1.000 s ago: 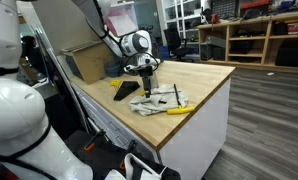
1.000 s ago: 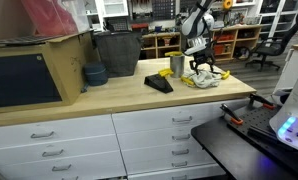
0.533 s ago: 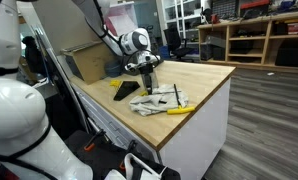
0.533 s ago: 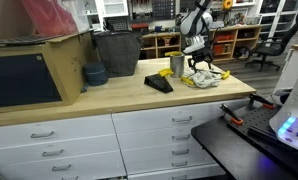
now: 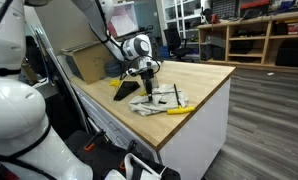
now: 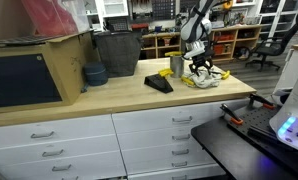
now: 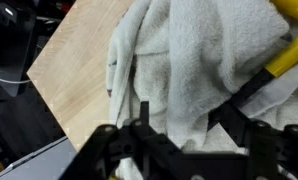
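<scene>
**On the bench's right end, jaws straddle a cloth**

At the bottom of the wrist view, the gripper stands with its jaws apart over the white cloth. The cloth lies crumpled on the bench. Nothing looks pinched or lifted, so the grasp seems not yet made. Beyond, a yellow tool runs out of frame. The fingertips are too dark to read.

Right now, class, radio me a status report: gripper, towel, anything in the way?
Gripper open, low over white towel. Towel crumpled on wooden counter. Yellow-handled tool lying on towel, close to the fingers.
</scene>
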